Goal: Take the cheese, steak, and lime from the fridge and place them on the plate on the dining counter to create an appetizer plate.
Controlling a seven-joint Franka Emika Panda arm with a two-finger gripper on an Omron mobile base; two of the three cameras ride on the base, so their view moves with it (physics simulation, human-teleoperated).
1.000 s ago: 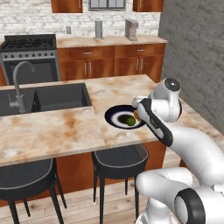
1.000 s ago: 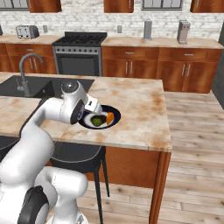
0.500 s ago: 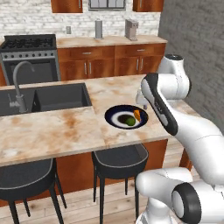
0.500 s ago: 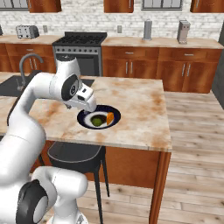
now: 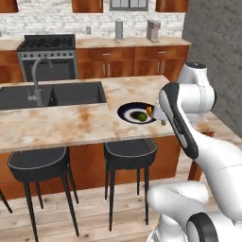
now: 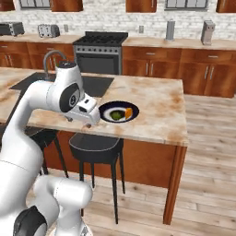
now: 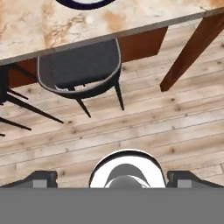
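The plate (image 6: 107, 107) with its dark navy rim lies near the front edge of the dining counter (image 6: 159, 103). On it rest the dark-green lime (image 6: 117, 115) and the orange cheese (image 6: 129, 112); the left base view shows the same plate (image 5: 127, 111), lime (image 5: 142, 116) and cheese (image 5: 149, 110). The steak is hidden and the fridge is out of view. My gripper (image 6: 88, 118) hangs just left of the plate at the counter's front edge, pointing down at the floor. In the hand view the gripper (image 7: 113, 177) is open and holds nothing, with the plate's rim (image 7: 83, 3) at the top edge.
A dark stool (image 7: 81, 72) stands under the counter below the hand, and another stool (image 5: 35, 163) stands further left. The dark sink (image 5: 52, 93) and faucet (image 5: 35, 71) sit in the counter's left part. A wooden counter leg (image 7: 192, 50) rises at the right.
The hand has lifted off the plate and drawn back to the counter's front edge, turning to face the floor. It stays open; the food stays on the plate.
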